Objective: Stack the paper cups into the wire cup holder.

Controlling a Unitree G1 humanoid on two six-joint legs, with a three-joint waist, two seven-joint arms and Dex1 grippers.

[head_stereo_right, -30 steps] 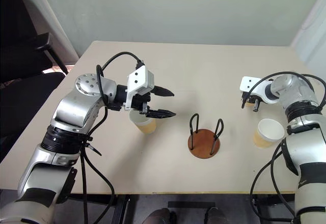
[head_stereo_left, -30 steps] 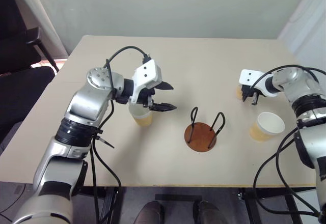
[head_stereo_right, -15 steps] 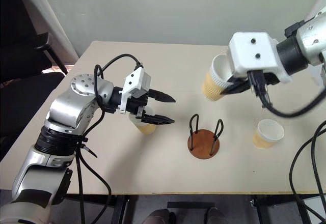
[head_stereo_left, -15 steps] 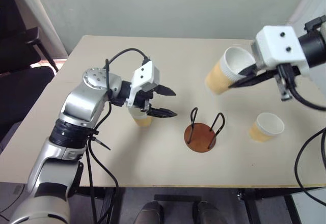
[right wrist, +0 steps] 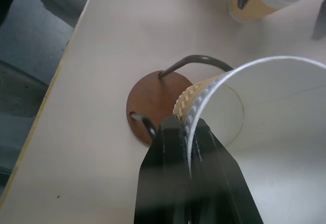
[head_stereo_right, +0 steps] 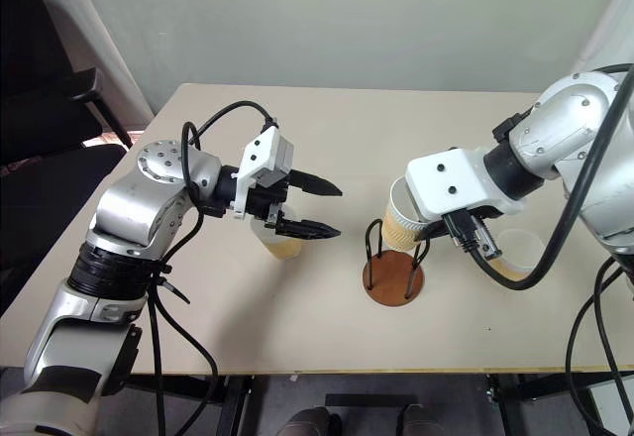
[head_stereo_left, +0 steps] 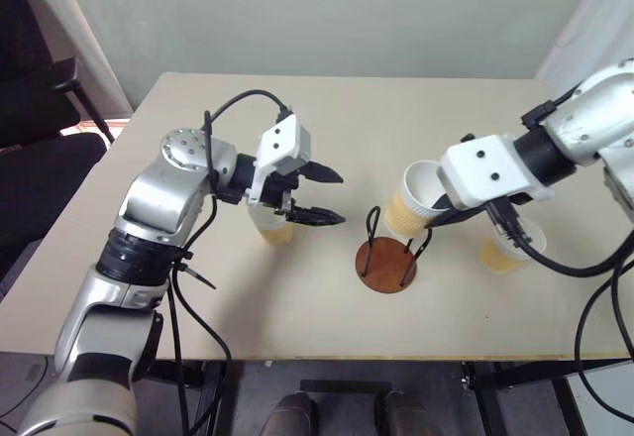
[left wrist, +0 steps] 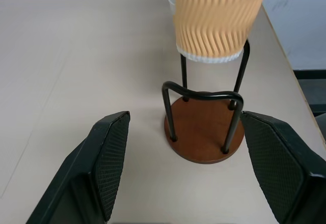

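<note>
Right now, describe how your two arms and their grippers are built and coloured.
Both arms are silver metal segments with black joints and loose black cables. Each wrist carries a white boxy camera housing. The left gripper and right gripper have two black jaws, with textured inner pads.

A: Even, soft daylight; the table (head_stereo_left: 327, 119) is bright, no glare.
B: Faint shadows beneath each arm; the right gripper (right wrist: 187, 132) is blurred in its wrist view.
</note>
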